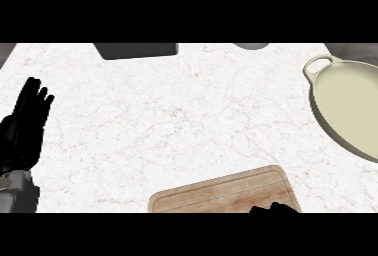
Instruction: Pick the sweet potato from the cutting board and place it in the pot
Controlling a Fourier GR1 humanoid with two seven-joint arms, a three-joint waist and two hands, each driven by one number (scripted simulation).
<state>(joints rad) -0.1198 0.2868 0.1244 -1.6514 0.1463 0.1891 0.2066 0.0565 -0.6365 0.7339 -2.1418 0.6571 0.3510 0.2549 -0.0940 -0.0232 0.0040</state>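
So the robot looks to be right in the grabbing step here. The cutting board (225, 192) sits at about 6 o'clock on the marbled surface (170, 120), tilted a bit, with its lower edge cut off by the bottom of the view. The right hand (273, 208) only pokes in as a few dark fingertips over the board's lower edge, so whether it is spread, curled or pinching something can't be told from this.

The sweet potato itself isn't showing anywhere. The visible part of the board is bare, so the best guess is that it sits under or inside that right hand, or just below the edge of the view. Not something to swear to, though.

The pot (351, 107) is the pale cream one with a loop handle, over at 3 o'clock, partly cut off by the right edge. It's well apart from the board and nothing shows in it.

The left hand (28, 120) rests at 9 o'clock, fingers straight and pressed together, pointing up, holding nothing.

Next move, as a guess: once the potato is secured, the right hand needs to lift clear of the board and swing up toward 2–3 o'clock, then lower over the pot's opening and clear its near rim before letting go.
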